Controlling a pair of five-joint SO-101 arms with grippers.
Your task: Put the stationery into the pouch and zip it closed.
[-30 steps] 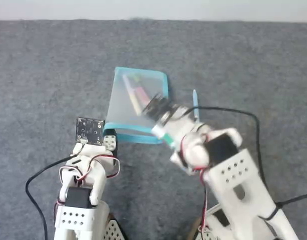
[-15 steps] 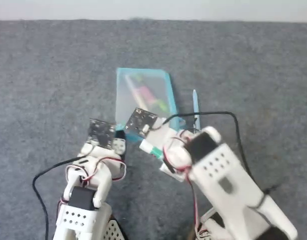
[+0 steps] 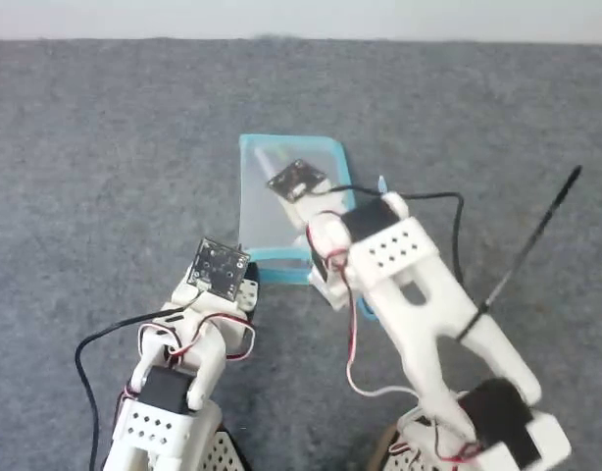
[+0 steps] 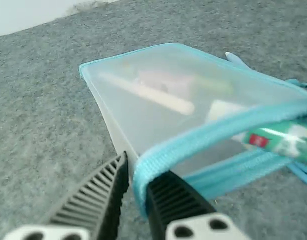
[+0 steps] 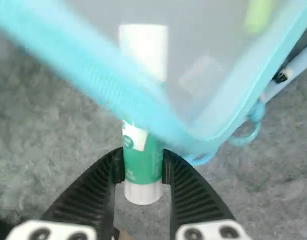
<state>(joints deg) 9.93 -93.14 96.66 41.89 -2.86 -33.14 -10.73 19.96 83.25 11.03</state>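
Inside the pouch (image 3: 267, 211), right fingers' (image 5: 93, 195) clamped glue stick (image 5: 141, 165) sits deeper; left fingers (image 4: 101, 200) pinch the rim.

Pouch (image 3: 272, 201) mouth is crowded: the glue stick (image 5: 141, 172) pokes into the opening, clamped in the right fingers (image 5: 101, 185), and the left fingers (image 4: 101, 195) pinch the zip edge at its near corner. A pen (image 3: 381, 186) lies just beside the pouch's right edge. Open grey surface (image 3: 105, 147) stretches left and beyond.

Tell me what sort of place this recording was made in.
Likely a lab-style robot workbench: a table covered in grey felt, two white desktop arms set side by side, and a staged prop, a clear blue-edged pouch, against a plain pale wall.
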